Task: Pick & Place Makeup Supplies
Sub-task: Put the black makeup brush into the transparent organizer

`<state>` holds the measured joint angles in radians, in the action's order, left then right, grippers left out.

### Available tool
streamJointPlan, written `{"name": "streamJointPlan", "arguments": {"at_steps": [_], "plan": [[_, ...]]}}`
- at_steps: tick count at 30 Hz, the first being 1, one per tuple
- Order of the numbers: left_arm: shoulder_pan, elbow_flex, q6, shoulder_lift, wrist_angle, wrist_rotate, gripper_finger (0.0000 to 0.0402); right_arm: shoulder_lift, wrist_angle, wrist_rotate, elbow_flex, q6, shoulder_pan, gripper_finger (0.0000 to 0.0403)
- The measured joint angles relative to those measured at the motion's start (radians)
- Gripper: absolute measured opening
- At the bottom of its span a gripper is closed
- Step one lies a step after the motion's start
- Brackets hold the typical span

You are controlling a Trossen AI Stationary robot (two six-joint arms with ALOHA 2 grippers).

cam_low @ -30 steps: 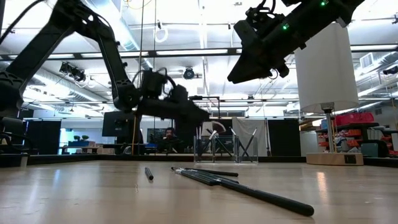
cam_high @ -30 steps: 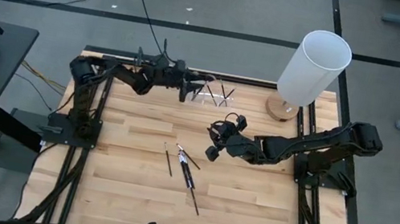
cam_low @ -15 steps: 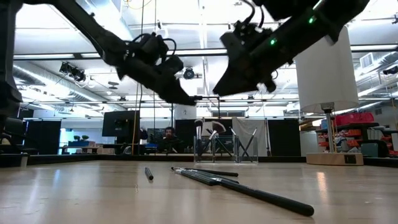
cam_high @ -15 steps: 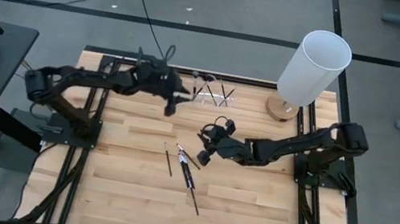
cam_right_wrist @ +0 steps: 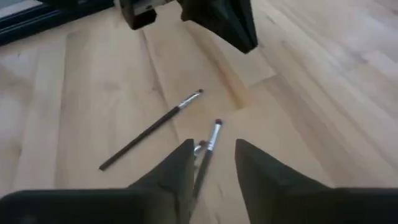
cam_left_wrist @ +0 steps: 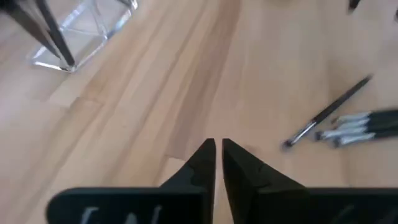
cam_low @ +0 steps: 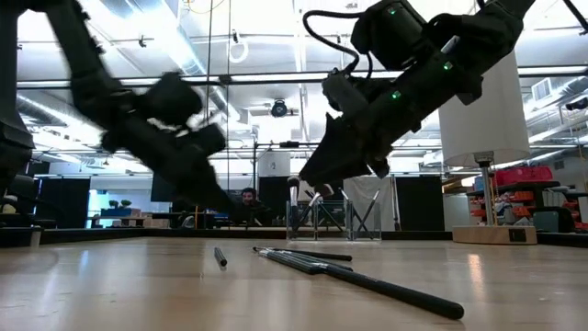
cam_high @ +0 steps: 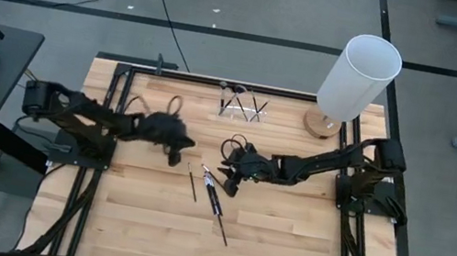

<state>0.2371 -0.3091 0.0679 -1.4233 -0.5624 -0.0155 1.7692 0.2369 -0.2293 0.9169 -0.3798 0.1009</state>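
- Near the middle of the butcher-block table [cam_high: 129,223], the loose makeup brushes [cam_high: 213,199] lie flat in a small cluster, with one separate thin stick [cam_high: 192,182] just to their left in the high view.
- Above the upper end of that cluster hangs the right gripper [cam_high: 225,180], fingers spread apart with nothing between them. Its wrist view shows the silver-ferruled brush [cam_right_wrist: 209,146] running lengthwise into the gap between the two fingers [cam_right_wrist: 180,168], but the jaws are still above the brush, not yet around the handle.
- The cluster's long axis runs from upper left to lower right in the high view, roughly toward the table's front edge; the longest handle [cam_high: 221,227] trails away from the gripper.
- The left gripper [cam_high: 175,154] sits farther off, to the left of the brushes and clear of them; its fingers [cam_left_wrist: 205,163] are nearly closed, a thin slit between them, holding nothing. From its wrist the brushes [cam_left_wrist: 348,127] show off to one side.
- At the table's far edge, the clear holder [cam_high: 244,107] already has a few brushes standing in it, well apart from the loose cluster.
- Judging by position, the right arm is the nearer and better lined up; a straight descent should bring its jaws onto a handle.
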Motion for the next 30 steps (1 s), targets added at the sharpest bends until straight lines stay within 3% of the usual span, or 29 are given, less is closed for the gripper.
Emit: {"name": "streamJointPlan", "arguments": {"at_steps": [5,8,16,21,30], "plan": [[-0.070,0.227,0.147,-0.002,-0.424,0.144,0.0011,0.088,0.078,0.003,-0.001,0.027,0.014,0.0166],[-0.099,0.299,0.181,-0.002,-0.573,0.231,0.0010,0.175,0.181,0.001,0.000,0.054,0.023,0.0177],[-0.118,0.264,0.129,-0.003,-0.588,0.242,0.0013,0.309,0.325,-0.055,0.000,0.141,0.035,0.0152],[-0.118,0.232,0.083,-0.003,-0.585,0.240,0.0014,0.313,0.274,-0.132,0.004,0.128,0.035,0.0125],[-0.118,0.216,0.069,-0.003,-0.586,0.240,0.0014,0.309,0.148,-0.137,0.006,0.106,0.025,0.0073]]}}
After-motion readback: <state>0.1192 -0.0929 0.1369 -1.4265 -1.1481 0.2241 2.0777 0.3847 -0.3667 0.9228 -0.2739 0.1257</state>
